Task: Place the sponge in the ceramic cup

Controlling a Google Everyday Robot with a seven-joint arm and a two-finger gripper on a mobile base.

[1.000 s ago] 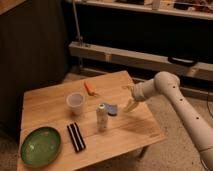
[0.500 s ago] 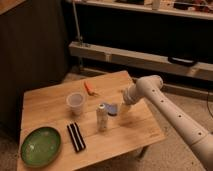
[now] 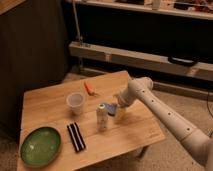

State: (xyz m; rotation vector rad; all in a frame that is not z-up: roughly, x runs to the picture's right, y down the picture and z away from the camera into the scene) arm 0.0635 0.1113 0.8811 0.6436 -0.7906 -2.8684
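The sponge [image 3: 111, 107] is a small blue-lavender piece near the middle of the wooden table [image 3: 130, 137], just right of the upright white bottle [image 3: 102, 118]. My gripper [image 3: 118, 111] is right at the sponge, reaching in from the right at the end of the white arm [image 3: 160, 112]. The sponge lies on the table and is not held. The ceramic cup [image 3: 75, 101] stands upright, white and wide-mouthed, to the left of the bottle and apart from the gripper.
A small orange object [image 3: 90, 88] lies behind the cup. A green plate [image 3: 40, 146] sits at the table's front left corner, with a black striped bar [image 3: 76, 136] beside it. A dark cabinet and a low shelf stand behind the table.
The arm has swung left across the table, bringing the gripper in toward the sponge and bottle. The sponge, cup and bottle stay where they were.
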